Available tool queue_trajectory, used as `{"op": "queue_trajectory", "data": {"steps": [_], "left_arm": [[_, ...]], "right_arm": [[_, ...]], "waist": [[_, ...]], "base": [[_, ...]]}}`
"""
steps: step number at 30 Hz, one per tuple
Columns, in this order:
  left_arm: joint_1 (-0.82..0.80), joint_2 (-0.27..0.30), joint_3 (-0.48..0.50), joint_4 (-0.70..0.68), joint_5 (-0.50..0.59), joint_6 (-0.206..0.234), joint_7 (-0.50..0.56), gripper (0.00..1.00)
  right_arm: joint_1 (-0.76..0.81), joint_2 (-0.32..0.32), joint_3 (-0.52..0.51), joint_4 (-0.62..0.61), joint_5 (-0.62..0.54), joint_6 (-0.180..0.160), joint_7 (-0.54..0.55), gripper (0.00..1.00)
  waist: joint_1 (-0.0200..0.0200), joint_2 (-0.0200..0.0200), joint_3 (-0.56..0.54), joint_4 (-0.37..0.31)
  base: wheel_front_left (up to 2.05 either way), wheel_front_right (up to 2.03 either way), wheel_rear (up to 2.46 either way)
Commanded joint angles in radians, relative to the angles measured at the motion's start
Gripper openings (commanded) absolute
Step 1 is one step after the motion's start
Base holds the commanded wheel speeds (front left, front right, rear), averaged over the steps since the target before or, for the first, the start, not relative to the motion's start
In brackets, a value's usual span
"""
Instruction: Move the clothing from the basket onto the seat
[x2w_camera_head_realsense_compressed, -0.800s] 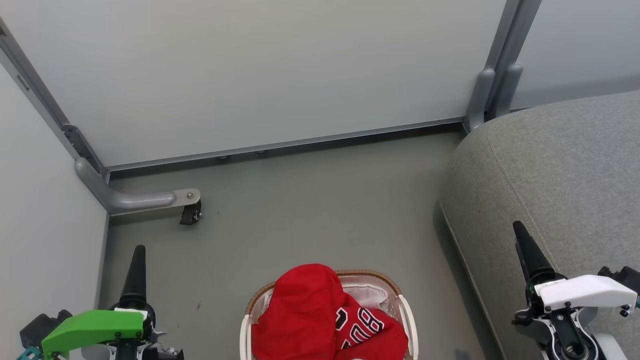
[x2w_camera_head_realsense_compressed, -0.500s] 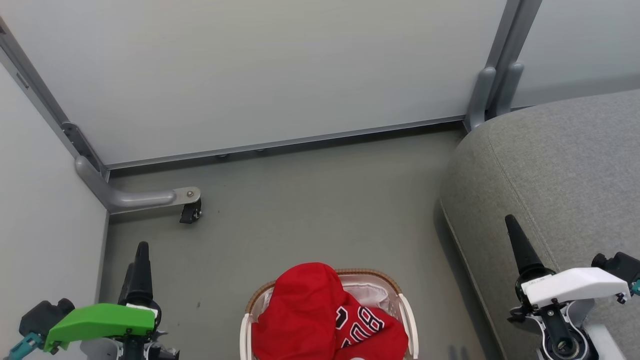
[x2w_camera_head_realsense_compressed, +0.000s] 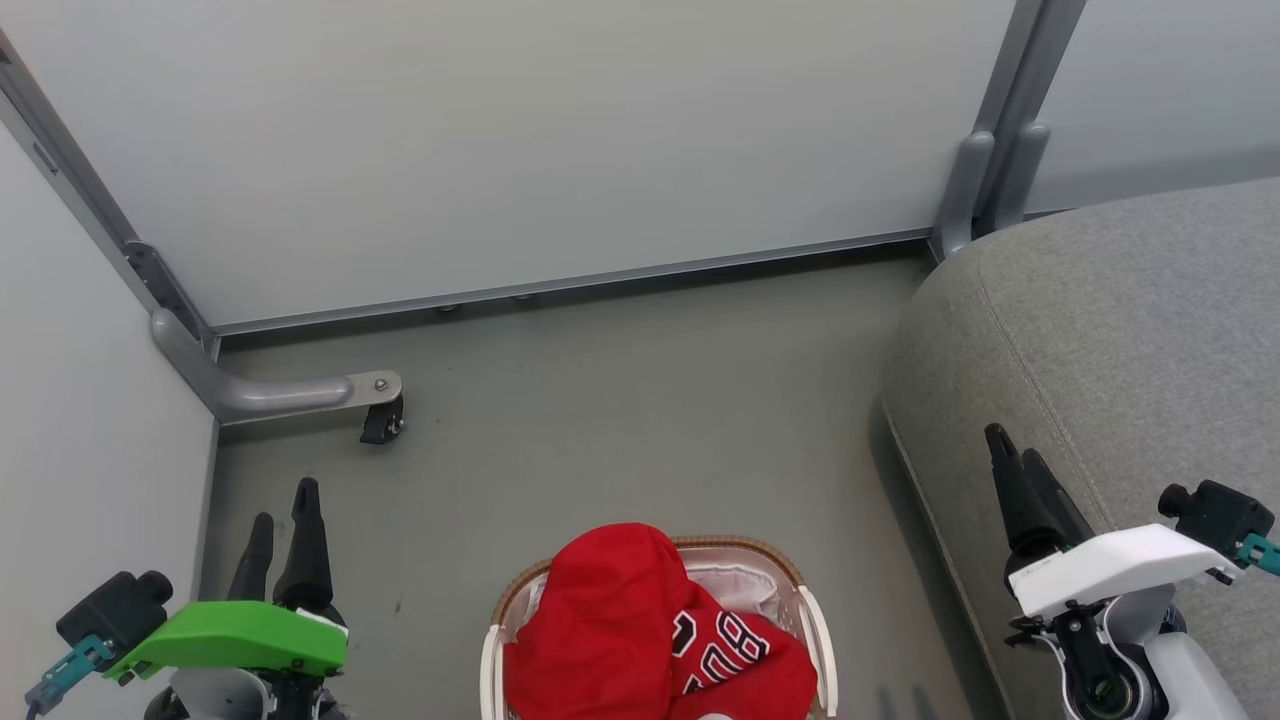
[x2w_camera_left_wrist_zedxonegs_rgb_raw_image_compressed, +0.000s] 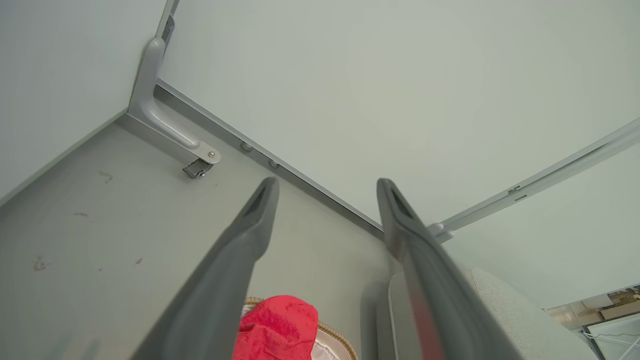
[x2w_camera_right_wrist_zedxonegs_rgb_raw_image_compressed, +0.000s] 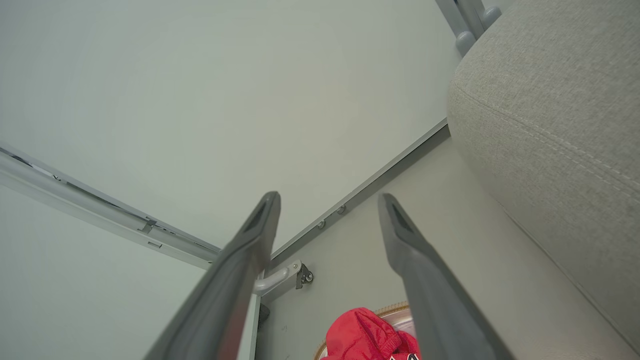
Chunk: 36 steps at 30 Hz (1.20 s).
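Note:
The red clothing (x2w_camera_head_realsense_compressed: 640, 630) is heaped in the basket (x2w_camera_head_realsense_compressed: 740, 556) at the bottom centre of the head view, a lettered jersey partly under a plain red piece; it also peeks into the left wrist view (x2w_camera_left_wrist_zedxonegs_rgb_raw_image_compressed: 277, 325) and right wrist view (x2w_camera_right_wrist_zedxonegs_rgb_raw_image_compressed: 367, 337). The grey seat (x2w_camera_head_realsense_compressed: 1120, 330) fills the right side. My left gripper (x2w_camera_head_realsense_compressed: 282, 502) stands open at the lower left, left of the basket, holding nothing. My right gripper (x2w_camera_head_realsense_compressed: 1010, 446) is open over the seat's front edge, right of the basket. Both pairs of fingers spread wide in the wrist views (x2w_camera_left_wrist_zedxonegs_rgb_raw_image_compressed: 325, 186) (x2w_camera_right_wrist_zedxonegs_rgb_raw_image_compressed: 327, 200).
Pale partition walls (x2w_camera_head_realsense_compressed: 520, 140) close off the back and left. A grey bracket with a small castor (x2w_camera_head_realsense_compressed: 375, 410) juts onto the floor at the left. Grey floor (x2w_camera_head_realsense_compressed: 640, 400) lies between the basket, the walls and the seat.
Both grippers have rolled about their wrists, so each now shows two separate fingers in the head view. The right one has shifted slightly left and up; the clothing lies unchanged.

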Motion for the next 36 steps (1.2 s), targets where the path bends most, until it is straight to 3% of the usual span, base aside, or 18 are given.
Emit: {"op": "queue_trajectory", "data": {"steps": [1,16,36], "left_arm": [[-0.017,0.015,-0.003,-0.006,0.04,-0.003,-0.01,1.0],[-0.017,0.027,-0.029,-0.004,0.254,0.003,-0.057,1.0],[-0.032,0.016,-0.042,0.02,0.457,0.001,-0.109,1.0]], "right_arm": [[-0.029,-0.014,0.008,-0.012,-0.034,0.0,-0.012,1.0],[-0.035,-0.012,0.029,0.004,-0.251,0.0,-0.059,1.0],[-0.052,0.006,0.024,0.02,-0.513,0.0,-0.112,1.0]], "waist": [[0.0,0.0,0.0,0.0],[0.0,0.0,0.005,0.002],[0.0,0.0,0.009,0.005]], "base": [[0.0,0.0,0.0],[0.0,0.0,0.0],[0.0,0.0,0.0]]}}
